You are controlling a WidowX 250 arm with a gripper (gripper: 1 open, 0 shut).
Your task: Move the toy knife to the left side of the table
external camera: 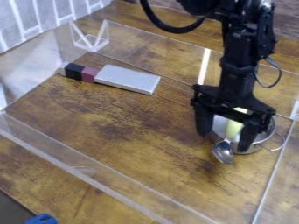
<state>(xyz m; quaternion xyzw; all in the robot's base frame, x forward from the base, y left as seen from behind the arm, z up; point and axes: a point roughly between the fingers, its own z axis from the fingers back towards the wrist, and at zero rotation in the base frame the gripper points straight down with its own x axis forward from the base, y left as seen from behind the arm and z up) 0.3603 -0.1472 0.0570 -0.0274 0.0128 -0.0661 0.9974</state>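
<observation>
The spoon [230, 138] lies at the right of the table [128, 122], its pale yellow-green handle leaning on a silver pot and its rounded silver end [222, 155] resting on the wood. My gripper [232, 131] hangs straight down over it, open, with one dark finger on each side of the handle. Nothing is clamped between the fingers. The arm hides most of the pot and the upper part of the handle.
A silver pot [267, 133] stands against the right acrylic wall, behind the spoon. A flat grey slab with a dark maroon end [114, 77] lies at the back left. Low clear acrylic walls [70, 153] border the tabletop. A clear wire stand [89, 37] sits at the far left corner.
</observation>
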